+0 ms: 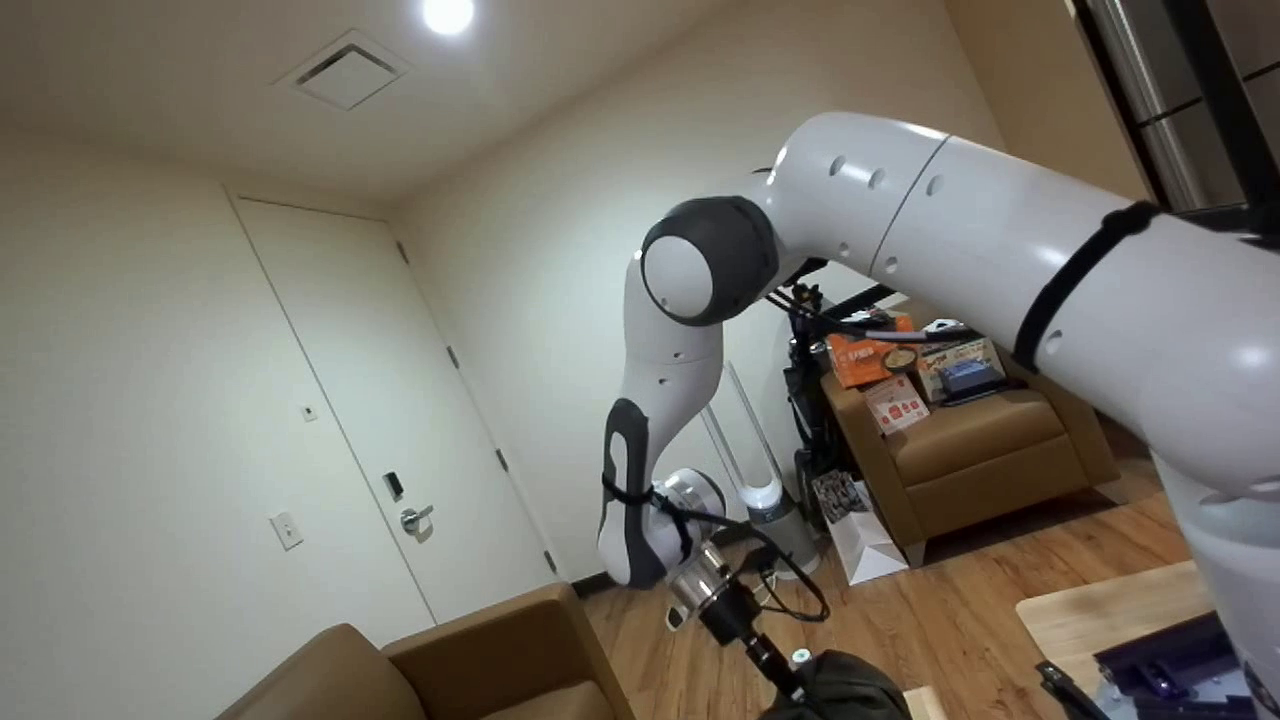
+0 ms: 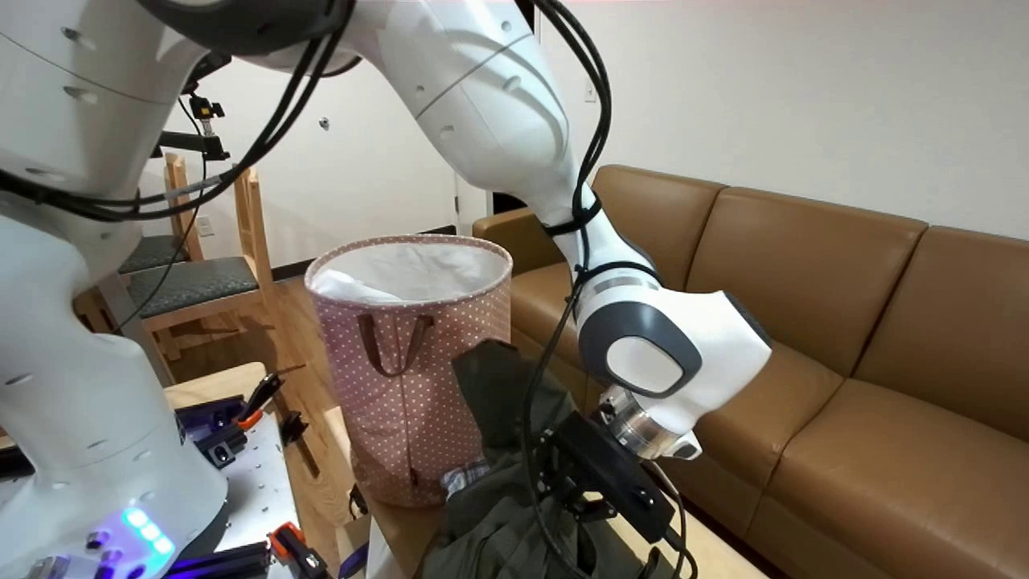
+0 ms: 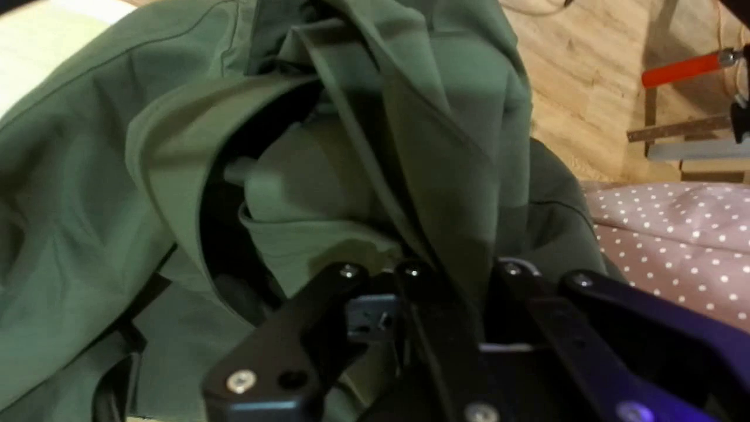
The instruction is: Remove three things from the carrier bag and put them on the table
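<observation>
The carrier bag (image 2: 410, 386) is a tall pink fabric one with white dots and brown handles, upright at the table's far end in an exterior view. A white item (image 2: 350, 285) shows inside its rim. Dark green cloth (image 2: 514, 515) lies heaped beside it on the light wooden table (image 2: 699, 555), with a bit of checked fabric (image 2: 465, 477) at its edge. My gripper (image 3: 460, 275) points down into this heap in the wrist view, shut on a fold of the green cloth (image 3: 351, 170); its fingertips are hidden by fabric. The bag's dotted side (image 3: 674, 246) stands to the right there.
A brown sofa (image 2: 844, 354) runs along the table's far side. Clamps (image 2: 257, 410) sit on the robot's white mounting plate. In an exterior view, a white paper bag (image 1: 860, 530) and an armchair (image 1: 990, 440) with packages are by the wall.
</observation>
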